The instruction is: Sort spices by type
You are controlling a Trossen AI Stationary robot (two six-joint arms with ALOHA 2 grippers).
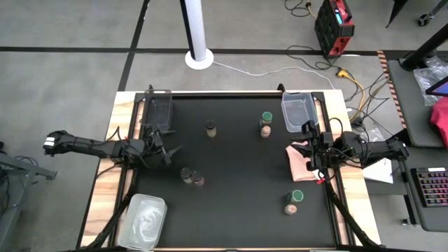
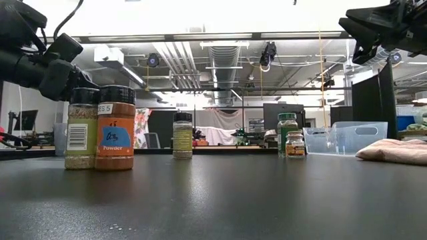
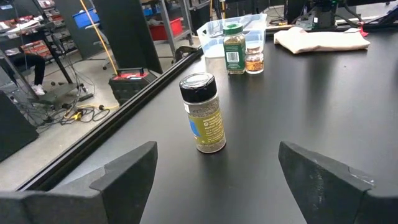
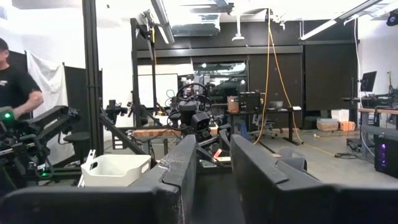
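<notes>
Several spice jars stand upright on their bases on the black table [image 1: 238, 217]. A dark-lidded jar [image 1: 211, 129] [image 3: 204, 112] is at the far middle. A green-lidded jar [image 1: 267, 117] [image 3: 234, 48] and a pinkish-topped jar [image 1: 265, 131] [image 3: 253, 57] stand together at the far right. Two dark-lidded jars [image 1: 186, 173] [image 1: 199, 180] [image 2: 115, 127] are left of centre. A green-lidded jar [image 1: 297, 197] and a pinkish-topped jar [image 1: 291, 208] are near right. My left gripper [image 1: 166, 152] [image 3: 217, 180] is open wide and empty, left of the dark-lidded jar. My right gripper [image 1: 311, 150] [image 4: 214, 177] hangs above the pink cloth, empty, with a narrow gap between its fingers.
Clear plastic tubs stand at the far left [image 1: 157, 108], far right [image 1: 297, 108] and near left [image 1: 143, 220]. A pink cloth [image 1: 301, 162] [image 2: 393, 150] lies by the right edge under my right gripper. A person [image 4: 12, 81] shows in the room beyond.
</notes>
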